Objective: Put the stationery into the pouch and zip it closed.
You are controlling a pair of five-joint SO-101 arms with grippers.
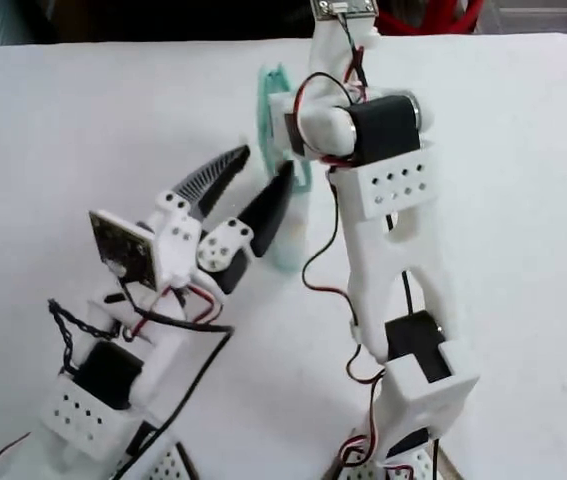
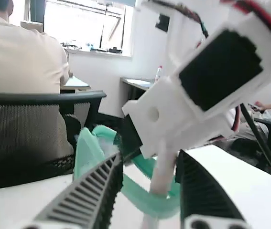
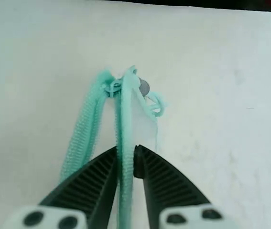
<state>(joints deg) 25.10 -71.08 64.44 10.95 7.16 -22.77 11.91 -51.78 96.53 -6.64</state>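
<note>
At mid-table (image 1: 83,120), the right gripper (image 3: 124,152) is clamped on the mint pouch's (image 3: 125,109) zip edge — the left gripper (image 1: 263,165) sits just beside it, jaws apart.

- No text, number, label or sign can be read anywhere.
- The pouch (image 3: 83,129), pinched at the tips of the right gripper (image 3: 125,150), bears no legible print.
- The circuit board (image 1: 120,246) mounted just behind the left gripper (image 1: 265,160) shows nothing that can be read.
</note>
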